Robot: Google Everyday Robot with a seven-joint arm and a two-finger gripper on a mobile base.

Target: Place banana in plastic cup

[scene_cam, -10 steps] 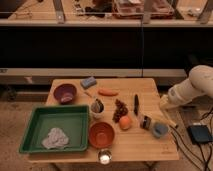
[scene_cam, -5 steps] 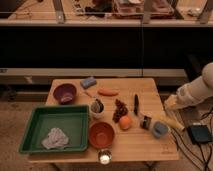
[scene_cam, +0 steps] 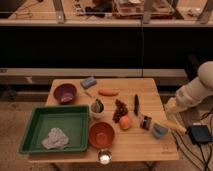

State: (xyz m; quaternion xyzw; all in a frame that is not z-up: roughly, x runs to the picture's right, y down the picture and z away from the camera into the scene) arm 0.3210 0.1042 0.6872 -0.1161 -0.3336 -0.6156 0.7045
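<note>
The banana (scene_cam: 174, 125) looks like a pale-yellow elongated shape hanging from my gripper over the table's right edge, outside the cup. The light-blue plastic cup (scene_cam: 160, 131) stands just left of it, near the front right of the table. My gripper (scene_cam: 171, 107) is at the end of the pale arm that comes in from the right. It hangs above the table's right edge, apart from the cup. The banana shows in its grasp.
On the wooden table (scene_cam: 150, 147) are a green tray (scene_cam: 35, 125) with a cloth (scene_cam: 55, 138), a purple bowl (scene_cam: 65, 92), a red bowl (scene_cam: 101, 134), a whitish cup with utensils (scene_cam: 97, 106), a carrot (scene_cam: 107, 92), grapes (scene_cam: 120, 110), an orange fruit (scene_cam: 125, 122), a dark knife (scene_cam: 135, 104), a clear glass (scene_cam: 104, 158) and a small dark object (scene_cam: 146, 121).
My arm has moved only slightly. The banana has moved with it; the cup and the other objects have not moved.
</note>
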